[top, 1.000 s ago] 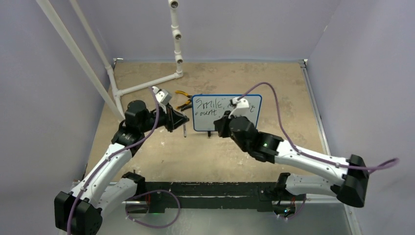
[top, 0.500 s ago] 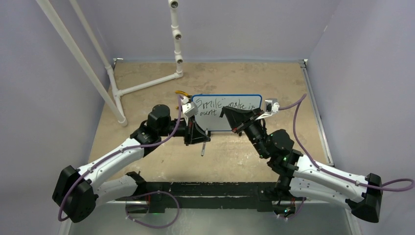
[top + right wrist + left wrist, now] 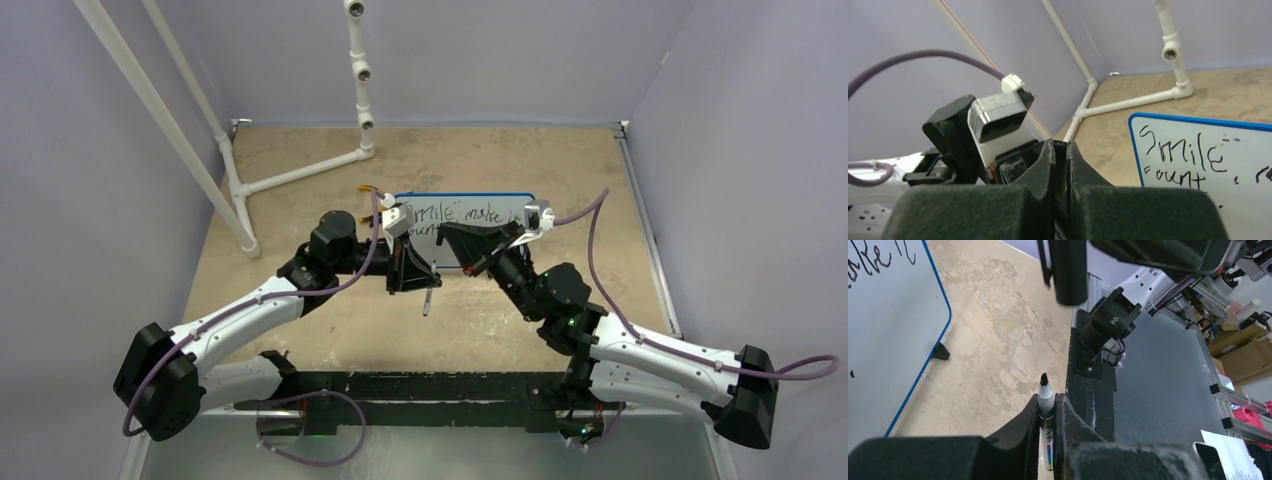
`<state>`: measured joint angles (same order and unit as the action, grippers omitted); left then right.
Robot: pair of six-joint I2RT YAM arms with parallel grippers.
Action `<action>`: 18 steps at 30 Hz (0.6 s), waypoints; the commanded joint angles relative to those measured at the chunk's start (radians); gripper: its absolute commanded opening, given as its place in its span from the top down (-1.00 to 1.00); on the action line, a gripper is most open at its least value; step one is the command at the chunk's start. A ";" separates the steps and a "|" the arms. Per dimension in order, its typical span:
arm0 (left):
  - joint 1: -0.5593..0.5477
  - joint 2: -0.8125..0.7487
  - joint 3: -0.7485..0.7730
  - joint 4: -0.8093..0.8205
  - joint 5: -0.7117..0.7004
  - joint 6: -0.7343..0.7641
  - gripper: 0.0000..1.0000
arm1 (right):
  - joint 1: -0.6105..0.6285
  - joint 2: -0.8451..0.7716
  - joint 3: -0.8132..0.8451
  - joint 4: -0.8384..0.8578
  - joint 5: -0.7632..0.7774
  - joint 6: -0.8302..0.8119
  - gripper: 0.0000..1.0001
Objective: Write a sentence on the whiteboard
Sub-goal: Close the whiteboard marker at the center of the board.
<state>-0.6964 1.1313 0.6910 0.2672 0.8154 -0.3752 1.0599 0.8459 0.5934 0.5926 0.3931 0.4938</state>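
The tan counter (image 3: pixel 560 160) carries a white pipe frame (image 3: pixel 300 172) toward its 11 o'clock corner. The whiteboard (image 3: pixel 462 208) stands on its feet a little past centre, toward 12 o'clock, its face turned to the arms. The left tool (image 3: pixel 418 282) hangs off the board's 7 o'clock corner, clamped on a marker (image 3: pixel 427 300) whose bare tip is clear of the board. The right tool (image 3: pixel 452 232) sits in front of the board's lower middle, pinched tight on a slim dark piece, probably the cap (image 3: pixel 1059 165). The sentence (image 3: pixel 1180 152) runs in two thin black lines. "Smile" and "make it" are on top, and the lower line is partly covered.
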 commanded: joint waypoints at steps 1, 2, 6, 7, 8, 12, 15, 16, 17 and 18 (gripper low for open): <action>-0.004 -0.016 0.041 0.070 0.021 -0.013 1.00 | 0.002 0.002 -0.013 0.028 -0.054 -0.027 1.00; -0.004 -0.017 0.041 0.073 0.021 -0.017 1.00 | 0.002 0.002 -0.013 0.024 -0.059 -0.028 1.00; -0.004 -0.021 0.044 0.090 0.021 -0.021 1.00 | 0.002 0.002 -0.022 0.012 -0.061 -0.028 1.00; -0.004 -0.021 0.046 0.090 0.021 -0.021 1.00 | 0.002 0.003 -0.023 0.012 -0.061 -0.026 1.00; -0.003 -0.021 0.048 0.092 0.022 -0.021 1.00 | 0.002 0.005 -0.023 0.011 -0.061 -0.026 1.00; -0.004 -0.021 0.050 0.097 0.027 -0.024 1.00 | 0.002 0.017 -0.022 0.010 -0.061 -0.032 1.00; -0.003 -0.023 0.050 0.101 0.027 -0.027 1.00 | 0.002 0.026 -0.021 0.010 -0.062 -0.035 1.00; -0.004 -0.022 0.050 0.102 0.027 -0.029 1.00 | 0.002 0.029 -0.020 0.012 -0.064 -0.036 1.00; -0.004 -0.020 0.051 0.105 0.027 -0.029 1.00 | 0.002 0.031 -0.019 0.013 -0.066 -0.038 1.00; -0.004 -0.020 0.051 0.107 0.027 -0.031 1.00 | 0.002 0.033 -0.018 0.012 -0.067 -0.040 1.00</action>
<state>-0.6964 1.1301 0.6994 0.3195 0.8192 -0.3870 1.0599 0.8753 0.5697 0.5873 0.3458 0.4805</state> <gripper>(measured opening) 0.070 0.029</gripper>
